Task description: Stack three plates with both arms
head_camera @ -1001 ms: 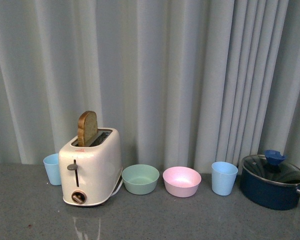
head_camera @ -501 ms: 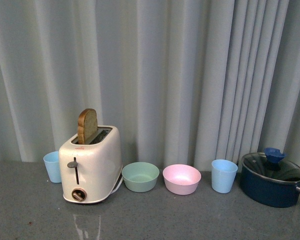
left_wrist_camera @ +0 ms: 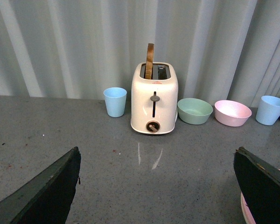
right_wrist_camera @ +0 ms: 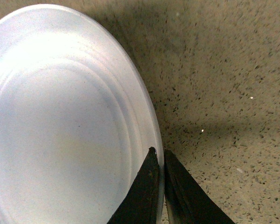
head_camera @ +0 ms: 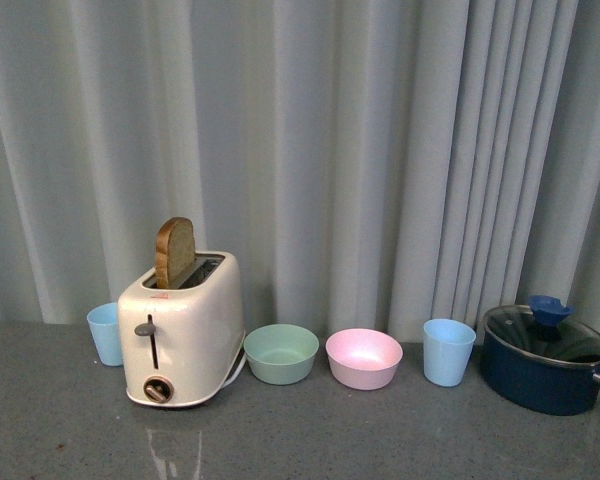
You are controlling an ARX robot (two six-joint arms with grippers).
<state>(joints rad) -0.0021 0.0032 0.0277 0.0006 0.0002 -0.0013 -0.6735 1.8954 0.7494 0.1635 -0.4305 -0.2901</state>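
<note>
In the right wrist view a wide, flat, pale plate fills most of the picture above the speckled counter. My right gripper is shut on its rim, with one black finger on each side of the edge. In the left wrist view my left gripper stands open, its two dark fingers far apart over bare counter. A thin pink plate edge peeks out beside the other finger. The front view shows neither the arms nor any plate.
Along the curtain at the back of the grey counter stand a blue cup, a cream toaster holding a bread slice, a green bowl, a small pink bowl, another blue cup and a dark blue lidded pot.
The front view's scene shifted very slightly a second ago and has held still since. Nothing on the counter's back row has moved.
</note>
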